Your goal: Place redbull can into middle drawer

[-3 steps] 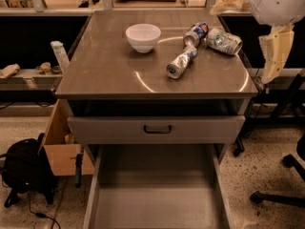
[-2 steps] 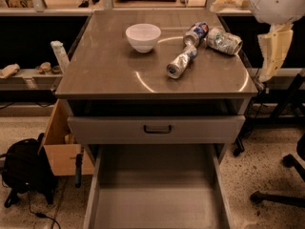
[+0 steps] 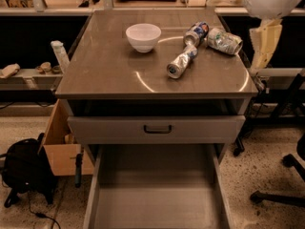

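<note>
Camera view, the only one on hand, looks down over the front of the bench (image 3: pixel 105 80) and the drawers under it. The redbull can (image 3: pixel 181 63) lies on its side on the bench top, right of the middle and closer to the right edge than the left. Its long axis runs on a diagonal: the open-looking near end points toward the front left corner and the far end toward the far right corner. At that far end a shorter blue-red-white can (image 3: pixel 197 32) lies touching it or just beside it; I cannot tell which. A fatter greenish-silver can (image 3: pixel 224 40) lies further right, near the right edge. A white bowl (image 3: pixel 143 36) stands well apart to the left.

The tool (image 3: pixel 263 32) hangs above and just outside the far right corner of the bench. From it the redbull can lies toward the front left, with the two other cans between. The tool is open; it holds nothing and touches nothing.

Below the front edge sits a grey drawer front (image 3: pixel 200 128) with a small black handle (image 3: pixel 157 129). Under that, the middle drawer (image 3: pixel 157 194) is pulled out toward the camera with its floor bare. My judgement is that the grasp has not begun, and the reach must cross the neighbouring cans without knocking them.
</note>
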Motion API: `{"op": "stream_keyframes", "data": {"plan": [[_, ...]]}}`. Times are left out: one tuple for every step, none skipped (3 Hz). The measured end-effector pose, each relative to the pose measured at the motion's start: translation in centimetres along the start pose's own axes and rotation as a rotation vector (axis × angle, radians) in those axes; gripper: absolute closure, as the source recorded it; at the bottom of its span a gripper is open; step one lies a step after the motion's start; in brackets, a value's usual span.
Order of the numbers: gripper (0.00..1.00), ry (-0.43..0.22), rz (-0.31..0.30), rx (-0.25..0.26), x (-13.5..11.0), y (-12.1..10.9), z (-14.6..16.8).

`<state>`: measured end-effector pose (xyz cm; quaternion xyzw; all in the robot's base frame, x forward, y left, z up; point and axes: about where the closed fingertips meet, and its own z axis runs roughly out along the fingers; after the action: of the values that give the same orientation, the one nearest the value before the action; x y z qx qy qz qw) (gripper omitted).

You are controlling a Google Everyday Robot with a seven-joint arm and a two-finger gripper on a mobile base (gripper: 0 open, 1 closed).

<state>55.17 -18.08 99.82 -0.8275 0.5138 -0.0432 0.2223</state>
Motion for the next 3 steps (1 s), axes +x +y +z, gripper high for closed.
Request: {"op": "stream_keyframes", "data": {"plan": [[0.00,0.006,-0.017,0.017,2.4,-2.4,0.9],[0.00,0.002,-0.012,0.029,4.6,-3.9,2.0],[0.00,-0.017,0.013,0.045,6.9,-5.1,3.8]]}}
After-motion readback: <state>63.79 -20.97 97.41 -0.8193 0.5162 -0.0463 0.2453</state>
